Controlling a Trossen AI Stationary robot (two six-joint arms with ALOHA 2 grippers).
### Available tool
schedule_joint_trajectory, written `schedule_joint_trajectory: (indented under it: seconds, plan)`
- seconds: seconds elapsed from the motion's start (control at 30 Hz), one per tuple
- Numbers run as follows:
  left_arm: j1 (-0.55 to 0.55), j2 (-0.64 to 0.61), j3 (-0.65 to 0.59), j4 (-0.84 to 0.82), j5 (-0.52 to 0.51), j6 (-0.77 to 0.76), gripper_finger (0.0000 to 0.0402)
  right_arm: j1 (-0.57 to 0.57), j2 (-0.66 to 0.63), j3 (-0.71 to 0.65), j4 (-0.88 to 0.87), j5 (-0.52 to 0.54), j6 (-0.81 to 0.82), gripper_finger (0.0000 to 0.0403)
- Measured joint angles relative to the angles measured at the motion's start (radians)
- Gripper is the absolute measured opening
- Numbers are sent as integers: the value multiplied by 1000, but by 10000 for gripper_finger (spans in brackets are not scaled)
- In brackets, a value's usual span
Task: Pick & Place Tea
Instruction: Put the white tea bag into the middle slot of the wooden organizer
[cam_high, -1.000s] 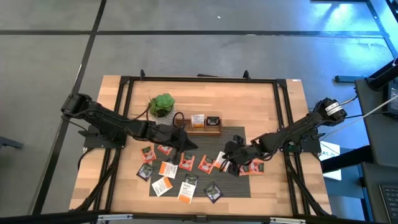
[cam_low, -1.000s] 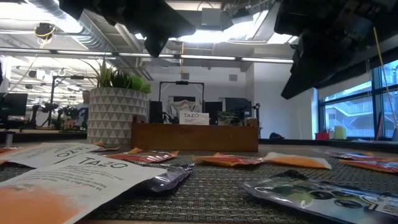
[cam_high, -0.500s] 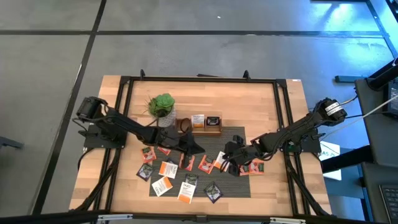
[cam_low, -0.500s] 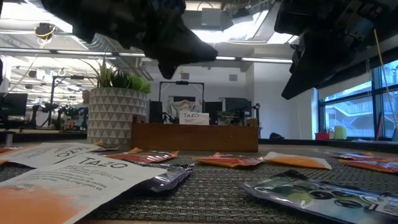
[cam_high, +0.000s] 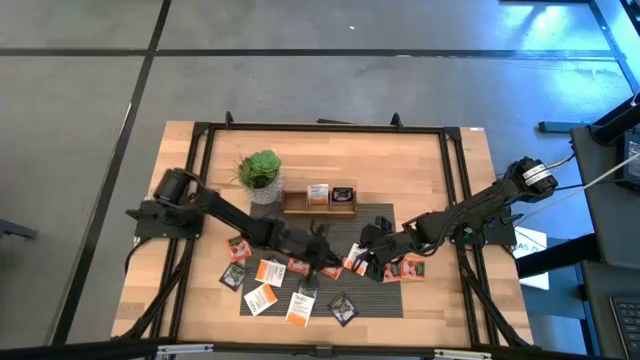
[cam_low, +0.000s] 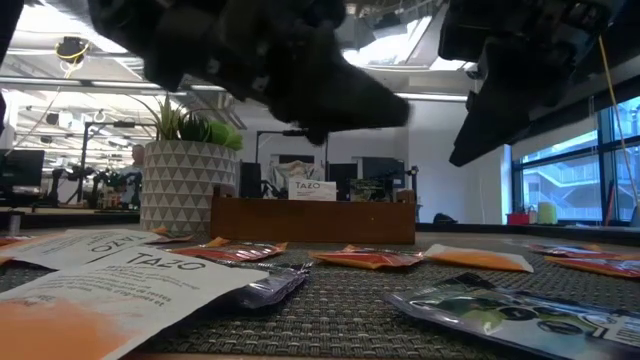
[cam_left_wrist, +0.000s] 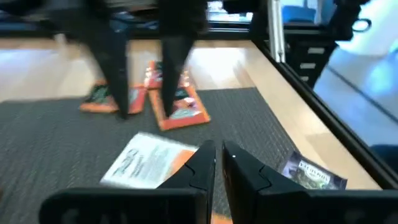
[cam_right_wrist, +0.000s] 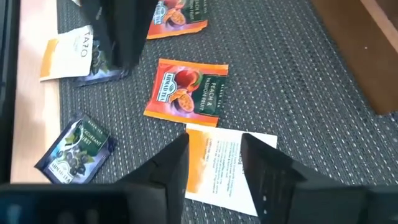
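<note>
Several tea sachets lie flat on the dark mat and the wood beside it: orange ones, white-and-orange ones and dark ones. My left gripper hangs low over the middle of the mat. Its fingers are shut to a thin slit with nothing in them, and a white-and-orange sachet lies just ahead. My right gripper stands open above the same white-and-orange sachet, which lies on the mat below its two fingers. In the low view it hangs well above the mat.
A brown wooden tray with sachets standing in it sits behind the mat. A potted plant is at its left. The two grippers are close together over the mat. A dark sachet and an orange one lie near the right gripper.
My left gripper has swung from in front of the tray toward the table's near edge and right. It has sunk lower over the sachets and closed in on the right gripper. My right arm has kept its place. No sachet has shifted.
</note>
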Motion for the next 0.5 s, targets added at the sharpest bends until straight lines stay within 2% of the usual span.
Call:
schedule_joint_trajectory:
  seconds: [0.27, 0.4, 0.5]
  plan:
    - [-37, 140, 165, -123, -8, 54, 22, -13, 0, 1, -76, -27, 185, 161]
    - [-32, 199, 202, -131, -27, 40, 19, -36, 0, -1, -122, -29, 192, 162]
    - [-23, 232, 220, -134, -35, 21, 17, -65, 0, -18, -105, -82, 203, 162]
